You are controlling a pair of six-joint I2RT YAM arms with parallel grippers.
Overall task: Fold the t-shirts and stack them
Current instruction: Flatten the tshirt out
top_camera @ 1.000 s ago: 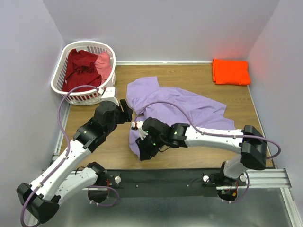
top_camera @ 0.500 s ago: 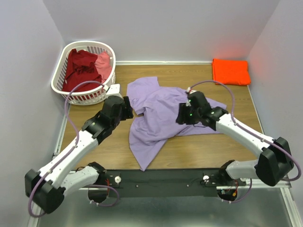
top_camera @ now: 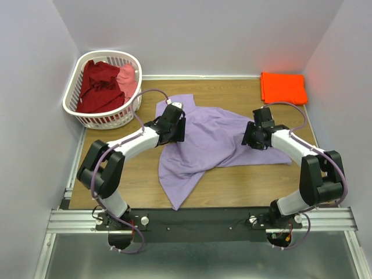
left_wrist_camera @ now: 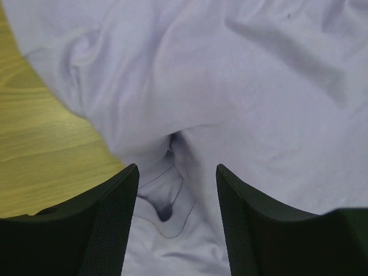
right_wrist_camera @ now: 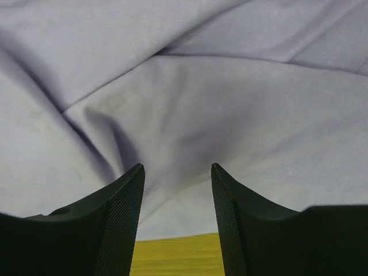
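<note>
Near edge: a metal rail (top_camera: pixel 325 218) carries both arm bases.
Surface: a wooden table (top_camera: pixel 244 180), boxed in by pale walls (top_camera: pixel 203 35) on the left, far and right sides.
Lavender t-shirt (top_camera: pixel 209 139): lies rumpled mid-table. Its long axis runs from the far left towards the right edge, and one tapered flap points at the near edge.
Left gripper (left_wrist_camera: pixel 177 169): jaws apart and holding nothing, low over the shirt's left part, beside bare wood.
Right gripper (right_wrist_camera: pixel 177 169): jaws apart and holding nothing, over the shirt's right part near its hem.
Far left corner: a white basket (top_camera: pixel 107 120) holds a dark red t-shirt (top_camera: pixel 100 84) and, on its right, a pink t-shirt (top_camera: pixel 129 81), both bunched.
Far right corner: an orange t-shirt (top_camera: pixel 283 88), folded, with its long side along the far edge.
Count: four t-shirts, one basket, two arms.
</note>
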